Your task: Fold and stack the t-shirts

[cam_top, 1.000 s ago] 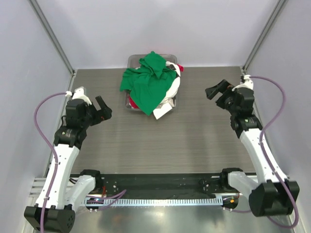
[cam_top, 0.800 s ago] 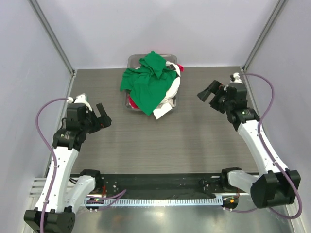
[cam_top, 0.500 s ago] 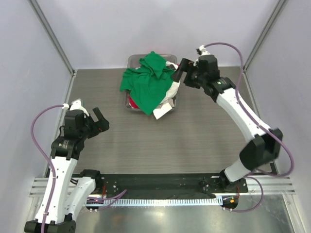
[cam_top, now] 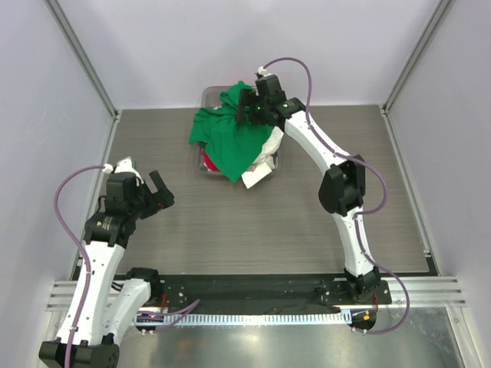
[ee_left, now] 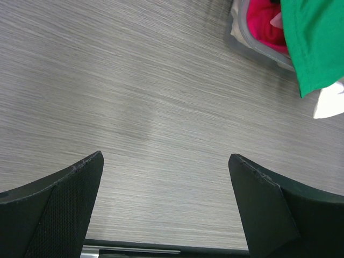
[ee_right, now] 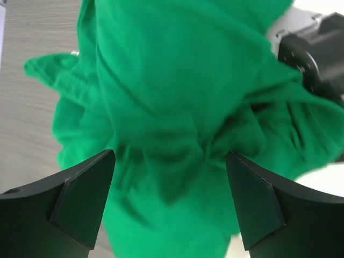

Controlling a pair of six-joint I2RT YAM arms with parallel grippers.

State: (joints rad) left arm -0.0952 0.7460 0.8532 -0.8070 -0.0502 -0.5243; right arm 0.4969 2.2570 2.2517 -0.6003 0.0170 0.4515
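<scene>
**Left.** The left claw [cam_top: 160, 187] hangs above the left part of the counter [cam_top: 253, 222] with its jaws wide apart and nothing between them. Its wrist view shows only bare woodgrain below, with the heap at the upper right corner.

**Centre.** All the t-shirts lie in one unsorted heap in and over the clear bin [cam_top: 210, 93], which stands at the far middle of the counter against the back wall [cam_top: 245, 46]. The green t-shirt [cam_top: 230, 142] lies on top, crumpled, and spills over the bin's near rim onto the counter. A pink-red t-shirt [cam_top: 205, 161] shows at the near left corner of the bin. A white t-shirt [cam_top: 261, 173] hangs out at the near right corner.

The right claw [cam_top: 247, 108] is stretched far across to the top of the heap. Its jaws stand apart on either side of a bunched ridge of green cloth and are not clamped on it. Whether the tips touch the fabric cannot be told.

**Progress.** Judged from this layout, the task is at its start: no shirt is spread, folded or stacked, and the first pick, of the green one, is at hand.

**Room.** The wide near and right stretches of the counter are bare, which is room to lay a shirt flat. The limits are the side walls, the back wall close behind the bin, and the black rail [cam_top: 253, 287] at the near edge.
</scene>
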